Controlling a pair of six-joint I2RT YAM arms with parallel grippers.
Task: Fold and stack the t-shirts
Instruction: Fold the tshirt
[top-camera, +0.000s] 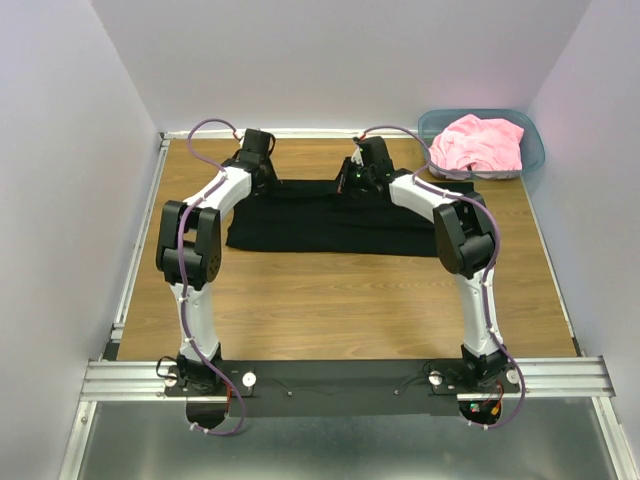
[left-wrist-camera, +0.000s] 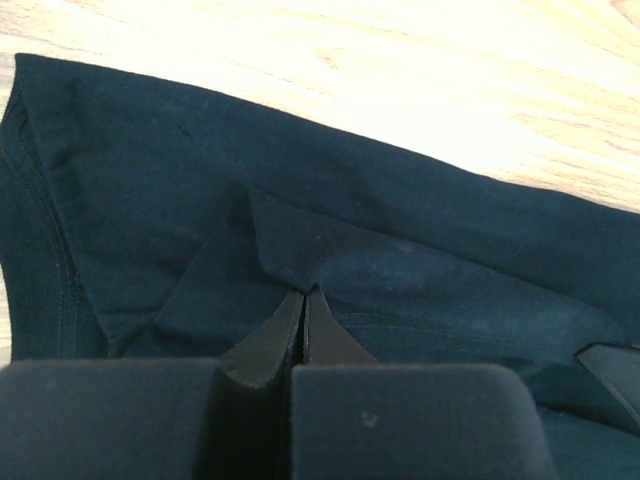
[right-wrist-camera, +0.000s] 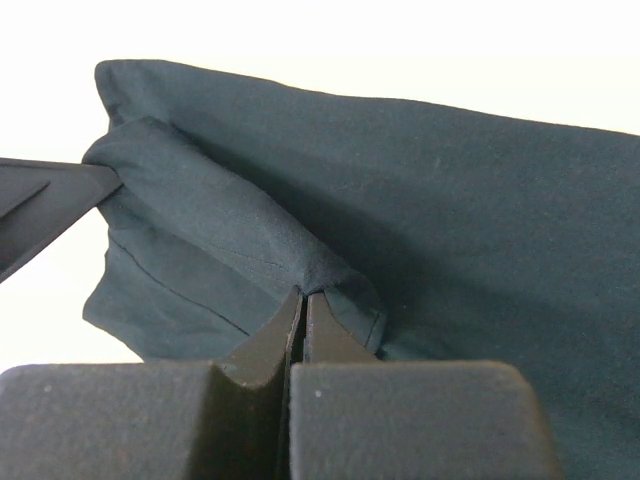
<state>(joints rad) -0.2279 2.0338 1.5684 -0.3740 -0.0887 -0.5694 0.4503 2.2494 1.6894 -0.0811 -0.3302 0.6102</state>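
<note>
Left wrist and right wrist show jaws pinching the black t-shirt (left-wrist-camera: 420, 220).

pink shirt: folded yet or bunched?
Bunched, not folded. The pink t-shirt lies crumpled in a heap inside the teal bin, with no flat folded edges visible.

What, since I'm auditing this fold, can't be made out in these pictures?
- Top view: far corners of the black shirt, hidden under both arms.
- Top view: underside of the pink shirt, sunk in the bin.
- Right wrist view: the table, washed out white behind the cloth.
</note>
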